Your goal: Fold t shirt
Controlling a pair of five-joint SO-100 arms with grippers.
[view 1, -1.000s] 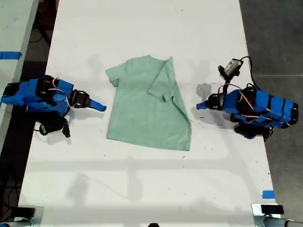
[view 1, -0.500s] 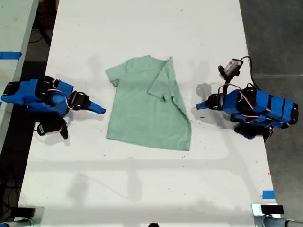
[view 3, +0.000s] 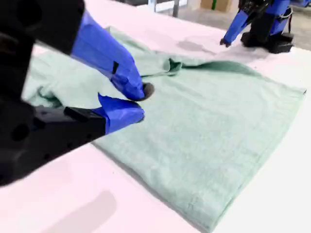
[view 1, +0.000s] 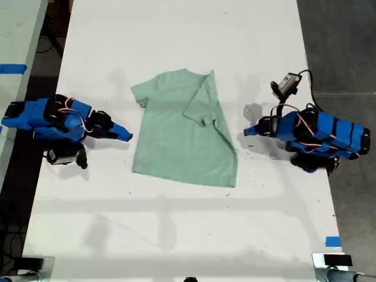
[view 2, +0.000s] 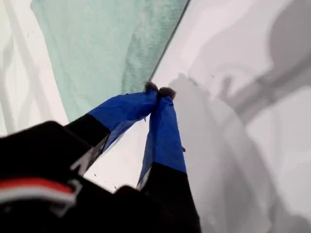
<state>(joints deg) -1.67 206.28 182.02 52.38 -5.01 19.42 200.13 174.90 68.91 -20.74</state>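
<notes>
The t shirt [view 1: 183, 130] lies partly folded mid-surface [view 1: 176, 235], between my first pincer [view 2: 158, 91], pressed together, and my second pincer [view 3: 141, 103], slightly spread, neither holding cloth.

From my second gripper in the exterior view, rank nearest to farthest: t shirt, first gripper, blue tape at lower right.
From my second gripper, at the exterior view's left:
1. The t shirt, centre, its edge just beyond the jaws.
2. My first gripper, across the shirt, at the exterior view's right.
3. The blue tape, at the exterior view's lower right corner.
</notes>
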